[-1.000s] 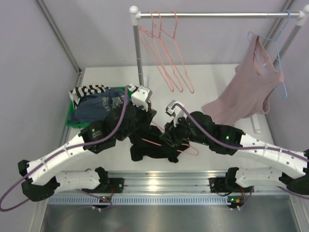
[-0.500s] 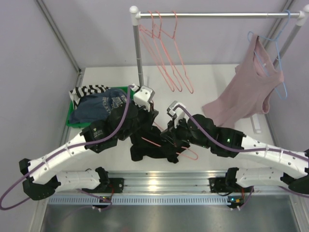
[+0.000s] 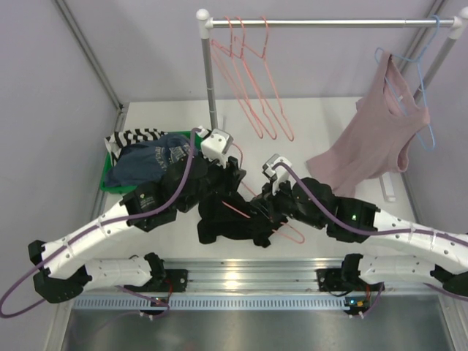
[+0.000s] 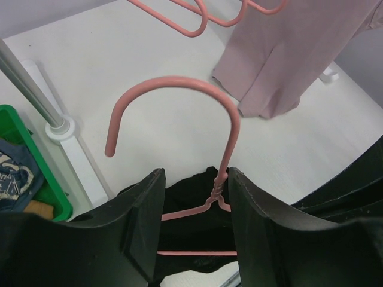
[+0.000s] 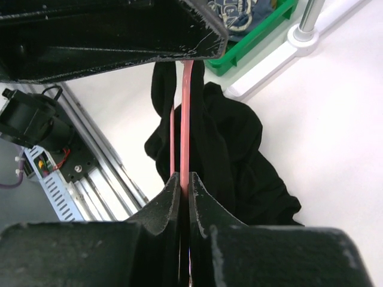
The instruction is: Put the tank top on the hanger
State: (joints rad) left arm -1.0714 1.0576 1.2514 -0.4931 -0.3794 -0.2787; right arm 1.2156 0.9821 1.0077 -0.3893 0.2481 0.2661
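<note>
- Midway along the near part of the desk (image 3: 329, 117), between the two arms, the right pincer (image 3: 265, 206) is closed tight on a straight run of the hanger (image 3: 252, 216). Its wrist view shows the pink wire clamped between the fingertips.
- Just to the left, the left pincer (image 4: 195, 173) stands wide and grips nothing, with one finger on each side of the hanger's twisted neck. The neck runs close along one finger, and I cannot tell whether it touches.
- Under both pincers the tank top (image 3: 227, 228) lies on the desk in a crumpled heap. It is plain black, soft cloth. Narrow strips of it rise beside the wire just ahead of the right pincer's grip.
- The hanger is thin salmon-pink wire, a triangle with a hook.
- The hook reaches out from the left pincer toward the far side of the desk. In the left wrist view it curls over with its open end on the left.
- Seen from above, the long axis runs on a slant from far left to near right. One rounded shoulder end pokes out onto bare desk below the right arm.
- At the far left a green bin (image 3: 110, 188) holds a dark blue printed shirt (image 3: 150, 157) and a striped cloth (image 3: 135, 137).
- Just beside the bin stands the post (image 3: 210, 73) of a rail (image 3: 329, 23), which carries spare pink hangers (image 3: 256, 88).
- At the right end of the rail a dusty-pink top (image 3: 373, 139) hangs low on a light blue hanger (image 3: 426, 117).
</note>
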